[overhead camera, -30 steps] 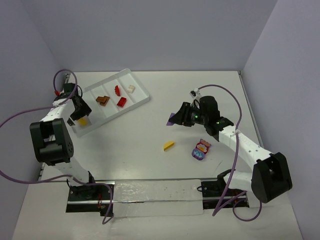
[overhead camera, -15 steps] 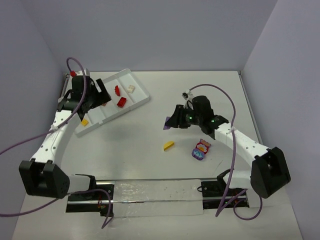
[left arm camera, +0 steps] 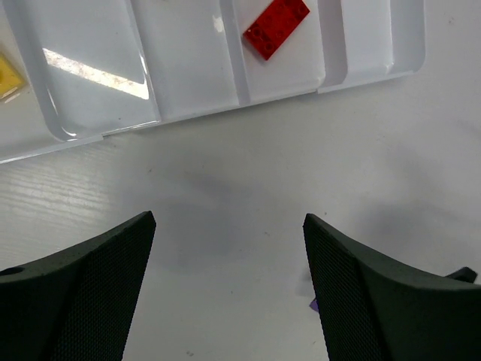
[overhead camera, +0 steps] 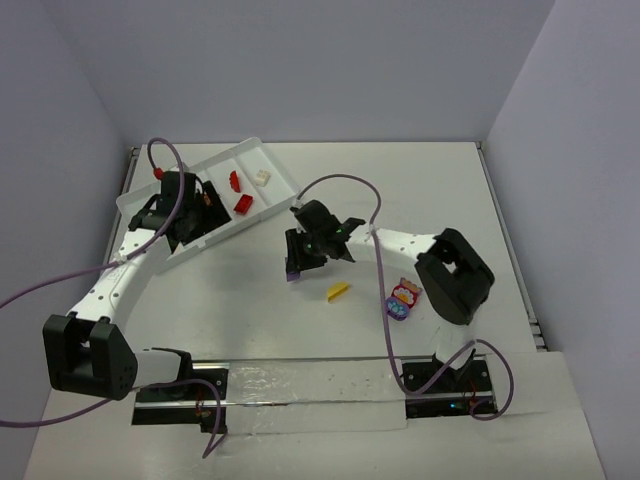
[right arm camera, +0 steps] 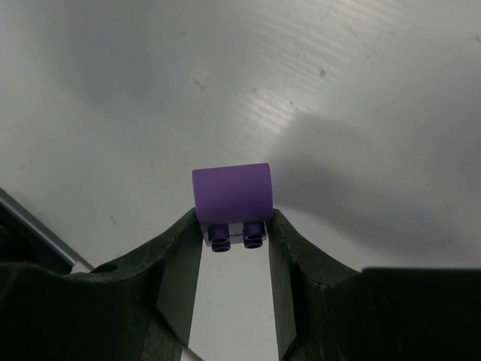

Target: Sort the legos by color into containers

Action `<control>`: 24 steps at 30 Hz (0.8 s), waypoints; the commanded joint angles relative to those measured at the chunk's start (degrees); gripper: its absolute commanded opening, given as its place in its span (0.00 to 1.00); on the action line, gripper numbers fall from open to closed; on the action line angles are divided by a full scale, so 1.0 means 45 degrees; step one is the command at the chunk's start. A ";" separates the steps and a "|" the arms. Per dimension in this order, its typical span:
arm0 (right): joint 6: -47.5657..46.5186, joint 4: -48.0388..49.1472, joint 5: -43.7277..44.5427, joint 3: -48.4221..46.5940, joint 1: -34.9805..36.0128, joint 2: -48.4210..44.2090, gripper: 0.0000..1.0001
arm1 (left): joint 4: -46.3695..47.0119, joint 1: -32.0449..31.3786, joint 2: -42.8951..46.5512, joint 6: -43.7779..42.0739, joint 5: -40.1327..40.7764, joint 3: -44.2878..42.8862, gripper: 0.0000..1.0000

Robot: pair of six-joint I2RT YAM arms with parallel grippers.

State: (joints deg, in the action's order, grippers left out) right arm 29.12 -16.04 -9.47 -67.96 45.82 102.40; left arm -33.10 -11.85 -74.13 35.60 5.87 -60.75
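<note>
Lavender walls close in a white table [overhead camera: 420, 190], and at its far left we see the white tray [overhead camera: 282, 186] lying at an angle. Over the tray's near edge hangs the left gripper [left arm camera: 228, 222], its fingers spread wide with nothing between them. Inside the tray we find a flat red brick [overhead camera: 243, 204], a second red brick [overhead camera: 234, 180] close to it, a white brick [overhead camera: 262, 177] toward the right end, and a yellow brick [left arm camera: 9, 75] in a compartment at the other end. Near the table's middle, the right gripper [right arm camera: 234, 226] is clamped on a purple brick [right arm camera: 231, 197], held just above the surface. A yellow wedge [overhead camera: 338, 291] lies nearby, and a pink and purple cluster [overhead camera: 402, 300] farther right.
</note>
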 commanded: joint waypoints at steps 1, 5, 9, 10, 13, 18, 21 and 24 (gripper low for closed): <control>0.0187 -0.0114 0.0151 -0.2089 0.0660 0.1349 0.27 | -0.0151 -0.0062 0.0503 0.0938 0.1666 -0.0074 0.87; 0.0501 -0.0183 0.0045 -0.3227 0.1014 0.2277 0.61 | -0.0205 -0.0073 0.0935 0.1339 0.2586 -0.0092 0.88; 0.0623 -0.0431 0.0116 -0.3569 0.1032 0.2294 0.72 | -0.0124 -0.0081 0.1142 0.1036 0.2105 -0.0151 0.90; 0.0486 -0.0440 -0.0094 -0.3496 0.0984 0.1911 0.72 | -0.0212 -0.0081 0.1097 0.0911 0.1913 -0.0225 0.90; 0.0284 -0.0307 -0.0059 -0.2762 0.0810 0.0627 0.73 | -0.0379 -0.0320 0.0907 0.0640 0.1641 -0.0287 0.87; 0.0071 -0.0247 0.0808 -0.0228 -0.0528 -0.2389 0.75 | -0.0778 -0.1604 0.0598 0.0809 0.1500 -0.0287 0.87; 0.0121 0.0067 0.0649 0.1369 -0.1926 -0.3701 0.75 | -0.1432 -0.2297 -0.0038 0.2114 0.1869 -0.0201 0.89; 0.0007 0.0182 0.0502 0.2349 -0.2963 -0.4656 0.76 | -0.1943 -0.2910 -0.0636 0.4714 0.2425 0.0246 0.94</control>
State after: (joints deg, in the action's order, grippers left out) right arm 30.18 -16.32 -8.27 -62.37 37.41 85.10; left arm -37.39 -22.44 -73.97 44.29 13.87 -60.65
